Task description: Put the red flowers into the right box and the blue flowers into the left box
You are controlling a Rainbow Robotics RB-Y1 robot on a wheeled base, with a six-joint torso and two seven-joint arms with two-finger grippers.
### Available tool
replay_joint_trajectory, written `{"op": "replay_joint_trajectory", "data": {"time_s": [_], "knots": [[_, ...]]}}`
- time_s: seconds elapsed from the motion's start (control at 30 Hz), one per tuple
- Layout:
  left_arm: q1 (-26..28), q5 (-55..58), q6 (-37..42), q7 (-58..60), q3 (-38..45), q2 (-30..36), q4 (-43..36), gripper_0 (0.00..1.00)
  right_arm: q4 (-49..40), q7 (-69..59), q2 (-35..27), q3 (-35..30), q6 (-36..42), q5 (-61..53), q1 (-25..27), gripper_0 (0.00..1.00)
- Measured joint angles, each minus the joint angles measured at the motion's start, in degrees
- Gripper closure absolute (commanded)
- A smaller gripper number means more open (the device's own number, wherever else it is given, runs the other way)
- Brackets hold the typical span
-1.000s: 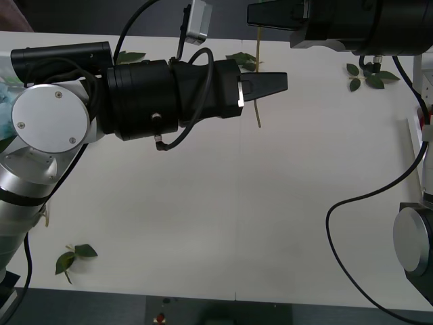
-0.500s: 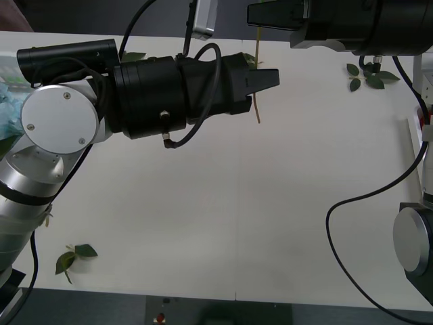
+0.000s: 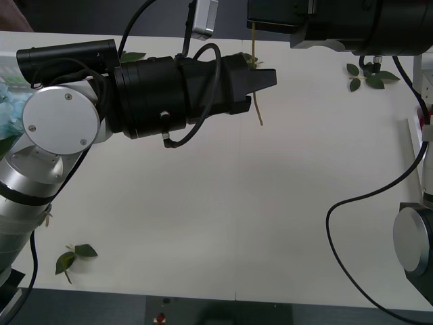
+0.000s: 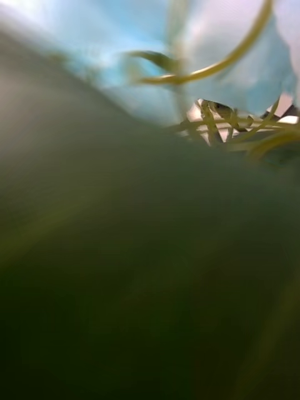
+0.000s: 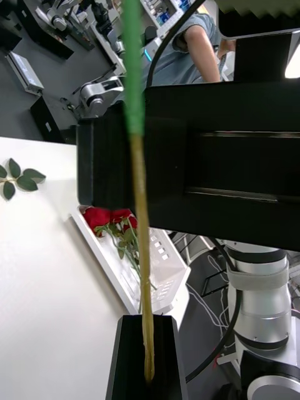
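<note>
The left arm is reaching across the far part of the desk (image 3: 237, 203) from the robot's left, its black left claw (image 3: 267, 78) pointing toward the robot's right. In the left wrist view that claw (image 5: 149, 356) is showing its two fingers pressed together into one dark block. The long stem (image 5: 139, 187), green higher up and yellowish lower down, is running along the line where they meet, and they are nipping it. In the front view the same stem (image 3: 258, 105) is coming out from under the right claw (image 3: 270, 13) at the far edge of the desk and passing by the base of the left fingers. Its free end is lying just past them on the near side. The right claw has let go of this blue flower (image 4: 250, 69), whose pale head is sitting blurred right against the right wrist camera, with yellowish stems crossing beside it. More blue flowers (image 3: 7, 108) are showing at the desk's left edge, behind the left arm's elbow. The red flowers (image 5: 109, 217) are lying in the right box (image 5: 112, 275), heads together at one end, the box sitting at the desk's right edge. Loose leaf sprigs are lying at the far right (image 3: 366, 75) and the near left (image 3: 74, 257) of the desk.
</note>
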Motion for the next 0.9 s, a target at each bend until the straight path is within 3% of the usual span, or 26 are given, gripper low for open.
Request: {"op": "replay_joint_trajectory", "data": {"time_s": [0.33, 0.57, 0.9], "knots": [[0.45, 5.57, -1.59, 0.12, 1.29, 10.88, 0.02, 1.0, 0.0, 0.0, 0.0, 0.0, 0.0, 0.0, 0.0, 0.0], [5.38, 8.93, -0.56, 0.12, 9.09, 18.61, 0.02, 1.0, 0.0, 0.0, 0.0, -0.03, 0.0, 0.0, 0.0, 0.0], [11.92, 12.06, 22.73, 0.11, 30.63, 29.52, 3.97, 1.0, 0.0, 0.0, -0.16, -1.46, -0.03, -0.87, 0.07, 0.0]]}}
